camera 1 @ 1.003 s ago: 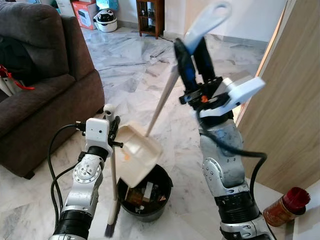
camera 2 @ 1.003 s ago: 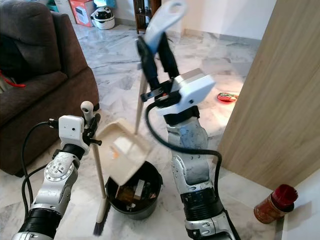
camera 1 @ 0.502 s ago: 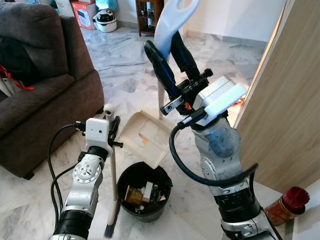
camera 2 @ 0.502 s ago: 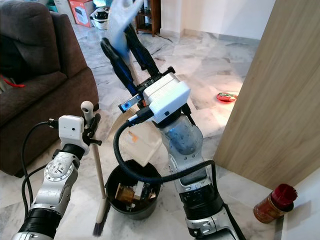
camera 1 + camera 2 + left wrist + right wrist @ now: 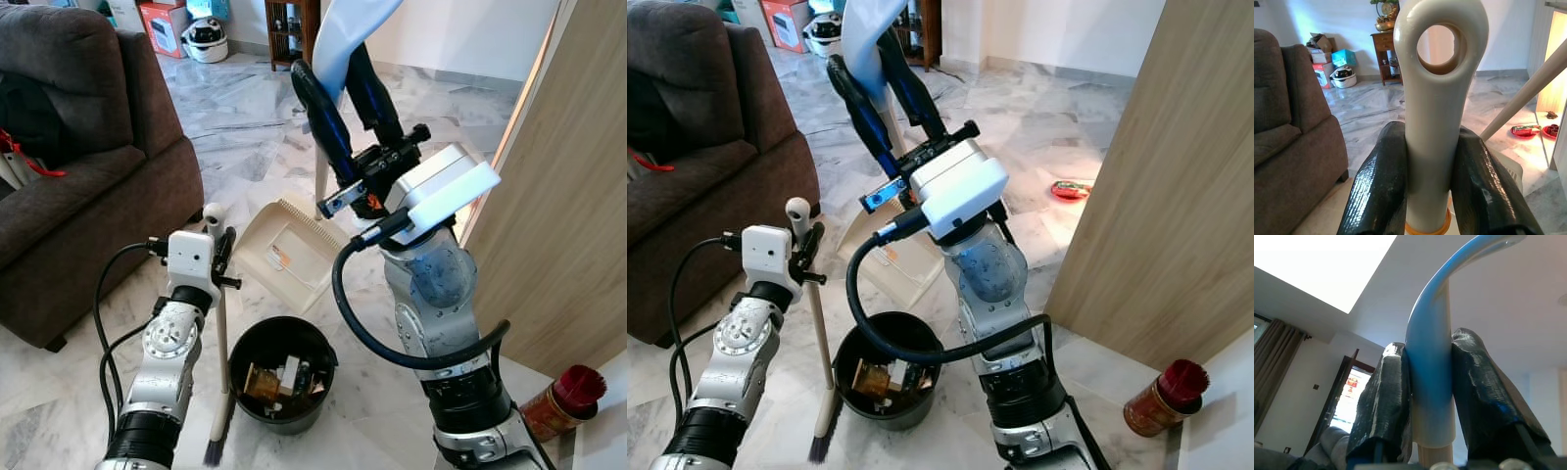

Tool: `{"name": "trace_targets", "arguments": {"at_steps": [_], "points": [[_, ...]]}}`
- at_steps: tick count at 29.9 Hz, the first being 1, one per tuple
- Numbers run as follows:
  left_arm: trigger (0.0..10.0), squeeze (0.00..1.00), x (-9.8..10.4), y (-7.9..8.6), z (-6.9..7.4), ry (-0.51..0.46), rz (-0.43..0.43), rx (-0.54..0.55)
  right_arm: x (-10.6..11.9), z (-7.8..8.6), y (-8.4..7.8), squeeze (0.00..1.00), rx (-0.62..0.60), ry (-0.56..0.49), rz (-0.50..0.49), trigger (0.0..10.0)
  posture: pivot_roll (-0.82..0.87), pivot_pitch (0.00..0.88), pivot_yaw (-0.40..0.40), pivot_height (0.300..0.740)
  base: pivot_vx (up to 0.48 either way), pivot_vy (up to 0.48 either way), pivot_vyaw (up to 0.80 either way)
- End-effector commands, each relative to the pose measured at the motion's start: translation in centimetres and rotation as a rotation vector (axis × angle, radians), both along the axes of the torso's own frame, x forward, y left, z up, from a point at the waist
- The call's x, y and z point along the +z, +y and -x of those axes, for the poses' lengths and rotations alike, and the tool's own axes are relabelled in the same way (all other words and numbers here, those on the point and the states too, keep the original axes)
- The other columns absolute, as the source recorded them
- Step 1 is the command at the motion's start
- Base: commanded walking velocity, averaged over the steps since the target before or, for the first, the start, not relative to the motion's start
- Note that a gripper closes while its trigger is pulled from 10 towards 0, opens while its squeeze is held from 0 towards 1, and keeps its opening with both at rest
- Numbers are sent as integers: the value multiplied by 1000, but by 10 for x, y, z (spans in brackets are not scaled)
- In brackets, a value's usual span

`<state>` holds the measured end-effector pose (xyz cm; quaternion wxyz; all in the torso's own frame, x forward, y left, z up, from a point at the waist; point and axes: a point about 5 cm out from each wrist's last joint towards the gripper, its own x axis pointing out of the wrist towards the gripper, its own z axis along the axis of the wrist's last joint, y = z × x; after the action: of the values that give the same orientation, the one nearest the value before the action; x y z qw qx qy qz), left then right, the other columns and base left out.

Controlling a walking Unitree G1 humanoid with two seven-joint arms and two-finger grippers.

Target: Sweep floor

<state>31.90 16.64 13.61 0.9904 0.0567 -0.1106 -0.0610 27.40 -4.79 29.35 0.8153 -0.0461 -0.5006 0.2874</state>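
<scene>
Jaws clamped: right gripper [image 5: 348,83] on dustpan handle [image 5: 345,34], left gripper [image 5: 217,235] on broom [image 5: 221,343]. Both light, rigid plastic; grips near handle tops let heads swing.

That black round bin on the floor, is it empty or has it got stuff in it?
Partly filled: the black round bin holds mixed scraps and litter at its bottom, well below the rim.

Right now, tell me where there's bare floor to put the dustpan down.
Bare marble floor lies beyond the dustpan, between the brown sofa and the wooden panel. Crowded: the black bin, with the broom in the left pincer beside it, the right pincer holding the dustpan handle above, and the jar by the panel.
</scene>
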Motion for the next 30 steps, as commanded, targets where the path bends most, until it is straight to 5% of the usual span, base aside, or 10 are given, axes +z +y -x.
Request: {"name": "trace_targets", "arguments": {"at_steps": [1,30], "points": [[10000,0,15,-1,-3,-63,12,-13,21,13,2,0,15,-127,-28,10000,83,57,64,740,0,0,0],[10000,0,13,-3,-2,-56,10,-29,21,2,-17,0,-112,-134,-21,10000,85,42,69,740,0,0,0]]}}
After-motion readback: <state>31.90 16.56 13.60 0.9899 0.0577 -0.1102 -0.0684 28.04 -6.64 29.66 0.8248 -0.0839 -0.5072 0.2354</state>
